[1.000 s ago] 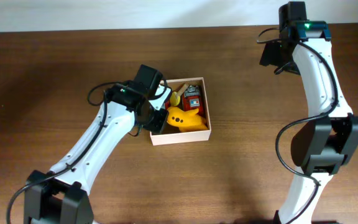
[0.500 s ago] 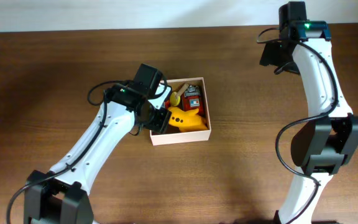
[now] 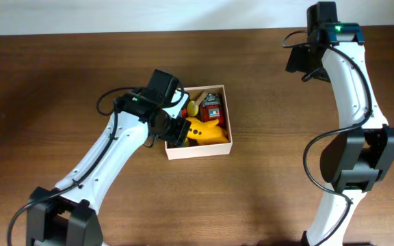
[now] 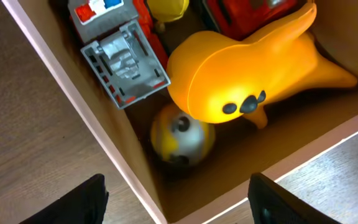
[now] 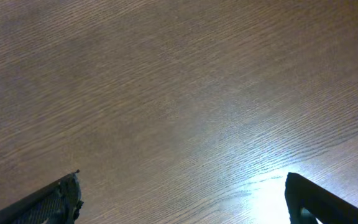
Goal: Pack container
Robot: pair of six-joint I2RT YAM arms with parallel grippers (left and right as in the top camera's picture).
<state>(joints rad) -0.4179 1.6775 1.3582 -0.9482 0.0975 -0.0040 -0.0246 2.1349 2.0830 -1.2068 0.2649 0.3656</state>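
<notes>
The container (image 3: 198, 151) is a small square box with thin white walls and a brown inside, at the table's middle. It holds a yellow duck-like toy (image 3: 204, 130), a red toy (image 3: 211, 108) and a small round yellow toy (image 3: 193, 107). In the left wrist view I see the container's wall (image 4: 104, 143), the yellow toy (image 4: 247, 68), a grey and red toy (image 4: 126, 59) and a small round yellow-and-white ball (image 4: 182, 137) lying free in the corner. My left gripper (image 4: 179, 205) is open and empty over the container's left corner. My right gripper (image 5: 182, 199) is open over bare table at the far right.
The brown wooden table (image 3: 286, 191) lies all round the container. A pale wall strip (image 3: 115, 14) runs along the far edge. The right arm (image 3: 351, 102) stands along the right side.
My left gripper has shifted slightly toward the container's left corner. The right arm has not moved.
</notes>
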